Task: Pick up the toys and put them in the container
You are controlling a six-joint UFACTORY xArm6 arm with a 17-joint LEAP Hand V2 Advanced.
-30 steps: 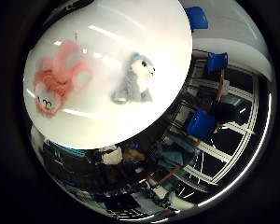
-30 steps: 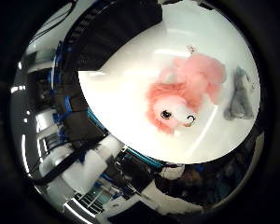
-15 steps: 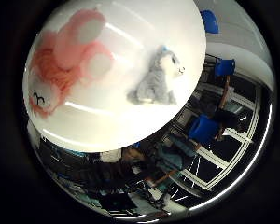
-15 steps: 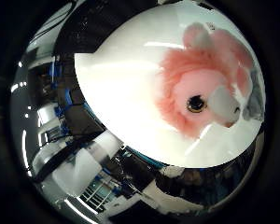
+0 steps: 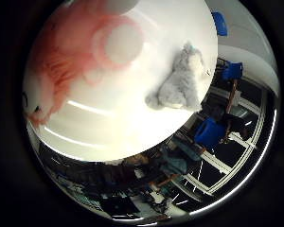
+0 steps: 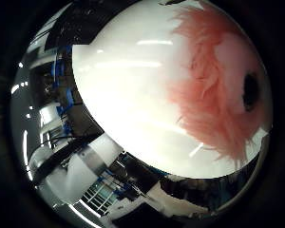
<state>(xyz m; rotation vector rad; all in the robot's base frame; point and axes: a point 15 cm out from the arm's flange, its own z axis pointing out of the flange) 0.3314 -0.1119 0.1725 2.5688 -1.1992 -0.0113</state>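
A pink plush toy [image 6: 223,90] with long fur lies on the white round table [image 6: 123,85] and fills much of the right thumb side palm view, so it is close under the palm. It also shows large in the right little finger side palm view [image 5: 71,57]. A grey and white plush toy [image 5: 180,83] lies on the table beside the pink one, near the table's edge.
The table's edge [image 5: 133,151] curves round below the toys. Beyond it stand blue chairs [image 5: 206,130] and dark room furniture [image 6: 57,123].
Both views have closed in on the table: the pink toy has grown from small to filling much of each view. The toys themselves have not moved.
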